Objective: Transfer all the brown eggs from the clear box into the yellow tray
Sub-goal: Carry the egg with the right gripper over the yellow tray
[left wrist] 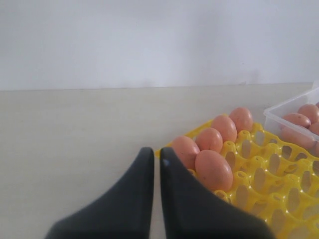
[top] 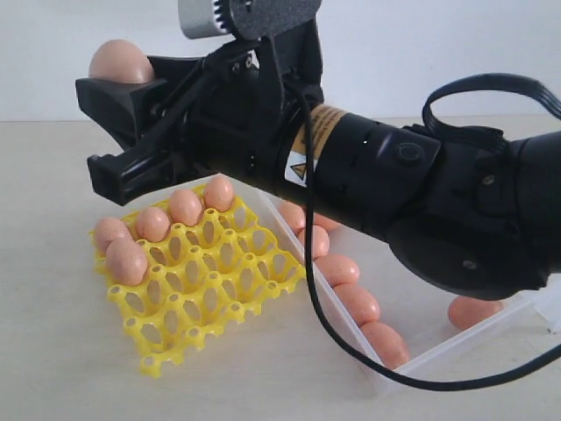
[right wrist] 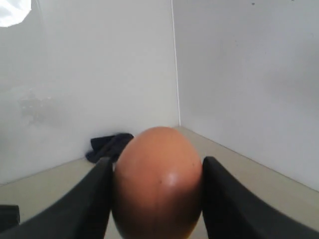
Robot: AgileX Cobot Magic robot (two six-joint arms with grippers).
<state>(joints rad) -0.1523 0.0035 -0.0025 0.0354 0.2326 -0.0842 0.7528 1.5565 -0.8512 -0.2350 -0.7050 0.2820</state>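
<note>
Up by the yellow tray [top: 219, 298], we're holding a brown egg [top: 121, 61] clenched in the right tool [right wrist: 155, 199]; left tool [left wrist: 157, 164] closed, empty. Risk: grip slipping, egg cracking.

A robot lab is being suggested by bare white walls [right wrist: 99, 74], a plain pale desk [top: 53, 351] and a cabled black robot arm [top: 421, 193].

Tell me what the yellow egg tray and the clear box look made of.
Bright yellow openwork egg tray: likely moulded plastic, smooth with a slight sheen on its uniform cups and pegs. Shallow clear rectangular box: probably thin translucent plastic; brown eggs show hazily through its wall.
</note>
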